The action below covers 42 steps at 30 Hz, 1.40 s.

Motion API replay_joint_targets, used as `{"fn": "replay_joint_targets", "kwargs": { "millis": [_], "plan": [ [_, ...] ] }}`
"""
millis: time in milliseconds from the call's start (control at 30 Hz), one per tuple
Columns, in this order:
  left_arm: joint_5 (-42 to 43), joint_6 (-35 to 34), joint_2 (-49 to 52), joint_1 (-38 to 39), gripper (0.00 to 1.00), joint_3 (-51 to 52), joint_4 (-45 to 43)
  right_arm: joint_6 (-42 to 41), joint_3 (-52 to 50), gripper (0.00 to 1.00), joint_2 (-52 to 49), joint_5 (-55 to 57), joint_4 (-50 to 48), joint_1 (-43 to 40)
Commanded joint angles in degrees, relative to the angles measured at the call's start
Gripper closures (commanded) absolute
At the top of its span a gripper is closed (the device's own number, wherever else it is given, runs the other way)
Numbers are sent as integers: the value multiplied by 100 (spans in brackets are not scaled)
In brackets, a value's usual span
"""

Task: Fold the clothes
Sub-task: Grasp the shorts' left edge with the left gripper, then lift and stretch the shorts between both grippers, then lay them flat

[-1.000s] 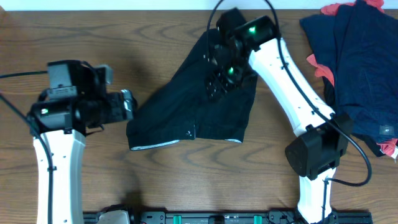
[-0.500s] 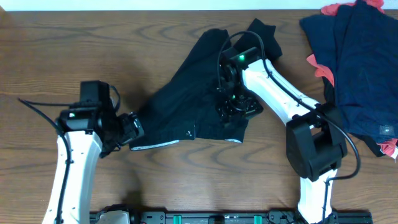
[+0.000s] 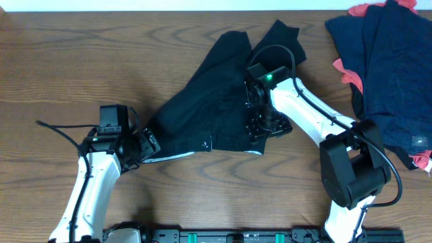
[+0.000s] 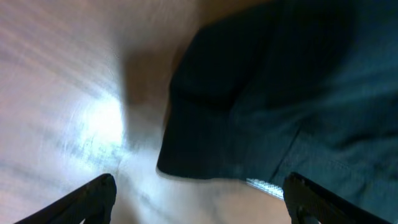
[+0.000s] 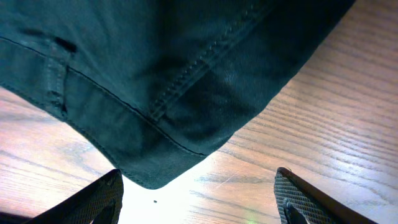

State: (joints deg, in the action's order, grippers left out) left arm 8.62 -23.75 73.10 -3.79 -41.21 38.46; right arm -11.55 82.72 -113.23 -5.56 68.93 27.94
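Black shorts (image 3: 216, 101) lie rumpled, unfolded, mid-surface (image 3: 67, 54), waistband edge toward robot. Left hand (image 3: 148, 144) low beside waistband's left corner, fingers spread, empty. Right hand (image 3: 262, 128) above right corner, fingers spread, empty. Likely step: reaching for corner grasps. Next move needs both hands pinching corners, then pulling cloth flat.

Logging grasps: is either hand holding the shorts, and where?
Neither. The left hand and right hand are open, each near a corner of the shorts.
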Motion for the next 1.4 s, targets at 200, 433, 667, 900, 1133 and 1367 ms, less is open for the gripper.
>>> {"fn": "replay_joint_targets", "kwargs": {
  "millis": [200, 433, 667, 900, 1133, 1367],
  "plan": [
    [-74, 216, 997, 13, 19, 157, -765, -129, -24, 25, 52, -186, -15, 2],
    [-11, 376, 1397, 13, 62, 157, -813, -181, -31, 27, 52, -247, 155, 2],
    [-15, 378, 1416, 13, 94, 157, -960, -391, -63, 26, 52, -264, 68, 17],
    [-13, 378, 1416, 13, 94, 157, -1086, -433, -686, 25, 52, -634, -723, 26],
    [-15, 378, 1414, 13, 94, 157, -1073, -592, -1237, 41, 52, -625, -1547, 50],
    [-13, 378, 1355, 13, 94, 70, -1019, -774, -1279, 99, 227, -448, -1633, 83]
  ]
}}
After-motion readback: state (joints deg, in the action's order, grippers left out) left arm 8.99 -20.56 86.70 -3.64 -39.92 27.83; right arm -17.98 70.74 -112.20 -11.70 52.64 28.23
